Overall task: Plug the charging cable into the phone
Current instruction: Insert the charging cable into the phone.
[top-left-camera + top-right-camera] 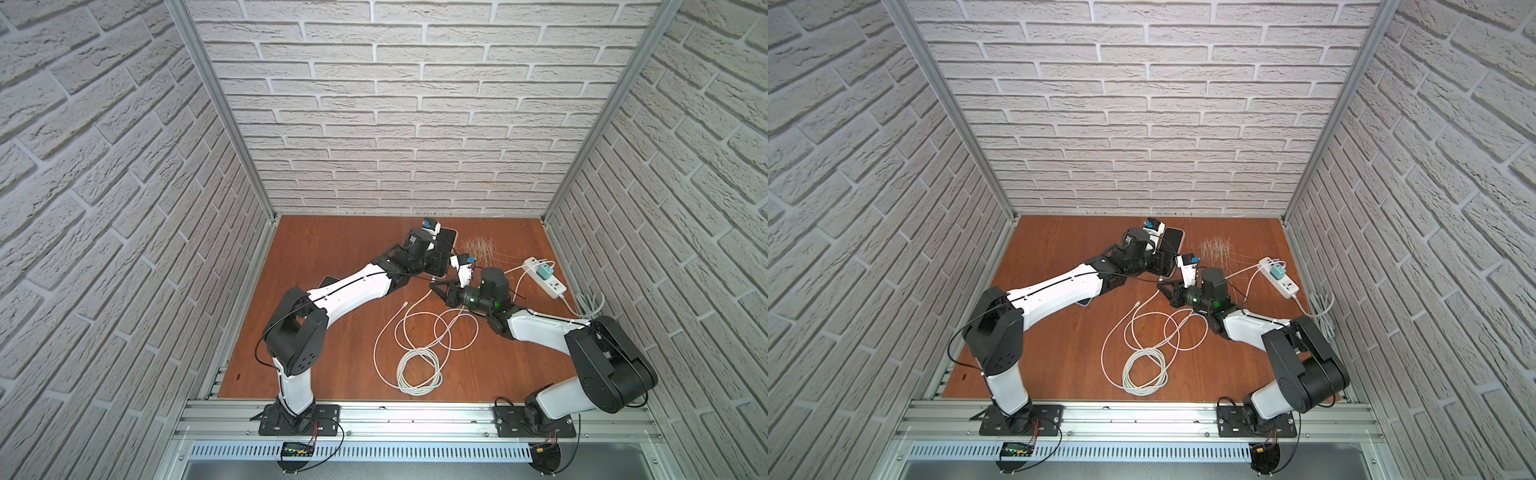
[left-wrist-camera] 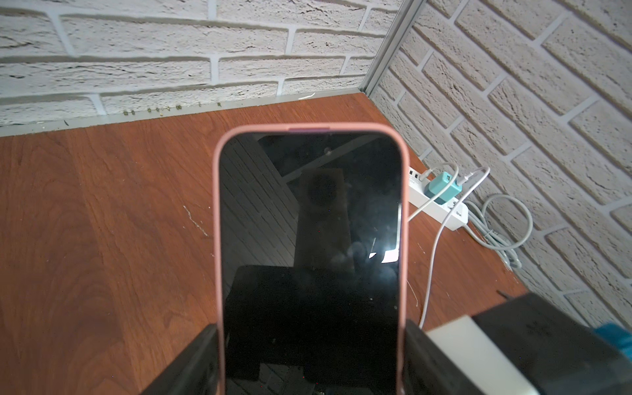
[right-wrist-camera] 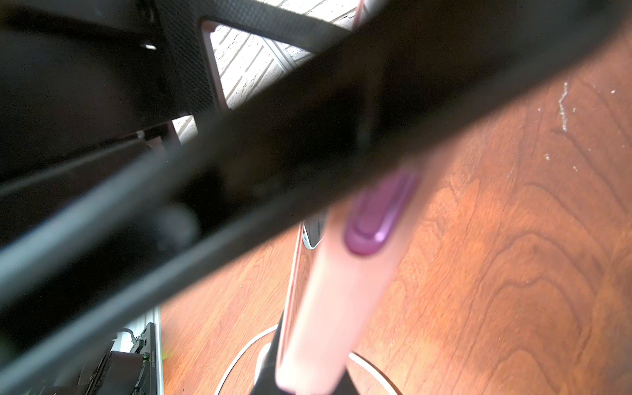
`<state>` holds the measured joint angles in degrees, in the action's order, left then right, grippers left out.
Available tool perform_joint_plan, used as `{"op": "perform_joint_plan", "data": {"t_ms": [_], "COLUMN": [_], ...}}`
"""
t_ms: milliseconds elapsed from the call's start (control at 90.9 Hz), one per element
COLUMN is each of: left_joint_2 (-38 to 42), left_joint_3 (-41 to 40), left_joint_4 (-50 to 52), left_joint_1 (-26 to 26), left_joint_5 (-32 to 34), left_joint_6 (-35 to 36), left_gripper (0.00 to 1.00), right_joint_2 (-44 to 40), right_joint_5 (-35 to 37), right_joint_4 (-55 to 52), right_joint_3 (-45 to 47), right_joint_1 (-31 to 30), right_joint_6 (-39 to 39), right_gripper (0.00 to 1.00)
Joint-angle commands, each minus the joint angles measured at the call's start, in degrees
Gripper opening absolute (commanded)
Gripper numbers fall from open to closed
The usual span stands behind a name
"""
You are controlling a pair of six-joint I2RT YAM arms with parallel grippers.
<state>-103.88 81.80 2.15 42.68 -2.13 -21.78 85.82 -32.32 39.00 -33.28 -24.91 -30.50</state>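
count: two phones [image 2: 309,239], one power strip [image 1: 555,286] with two white leads, two grippers | left gripper [image 2: 309,359]: jaws wide, clamped across phone's lower half | right gripper [image 1: 435,287]: closed, beside phone's near end; grip on charging cable [image 1: 419,368] unclear | phone: far-middle table [image 1: 332,353], screen up, long axis toward back wall [image 1: 395,124]

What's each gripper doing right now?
Left gripper: closed on the phone.
Right gripper: closed, apparently pinching the charging cable near its end.

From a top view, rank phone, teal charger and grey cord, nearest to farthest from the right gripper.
1. Phone, just beyond the right gripper.
2. Charger, on the strip, out to its right.
3. Grey cord, by the right wall.
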Motion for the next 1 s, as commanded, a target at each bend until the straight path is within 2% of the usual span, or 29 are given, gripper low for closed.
{"op": "perform_joint_plan", "data": {"t_ms": [0, 418, 792, 990], "left_joint_2": [-1.4, -4.1, -4.0, -2.2], "left_joint_3": [0.6, 4.1, 2.3, -0.7], "left_joint_4": [5.3, 12.4, 10.5, 9.2], "left_joint_1": [4.6, 6.9, 6.9, 6.9], "left_joint_5": [-11.3, -11.0, -10.5, -7.5], "left_joint_6": [4.3, 8.8, 5.6, 4.9], "left_gripper": [0.0, 0.0, 0.0, 0.0], "right_joint_2": [-1.9, -2.3, -2.8, -4.2], "right_joint_5": [2.0, 1.0, 0.3, -0.5], "right_joint_4": [6.3, 6.7, 11.1, 11.0], "right_joint_3": [-1.2, -0.9, 0.7, 1.2], "right_joint_1": [1.2, 2.1, 4.1, 4.8], "right_joint_6": [-1.1, -1.7, -5.8, -5.6], "right_gripper": [0.03, 0.03, 0.03, 0.03]}}
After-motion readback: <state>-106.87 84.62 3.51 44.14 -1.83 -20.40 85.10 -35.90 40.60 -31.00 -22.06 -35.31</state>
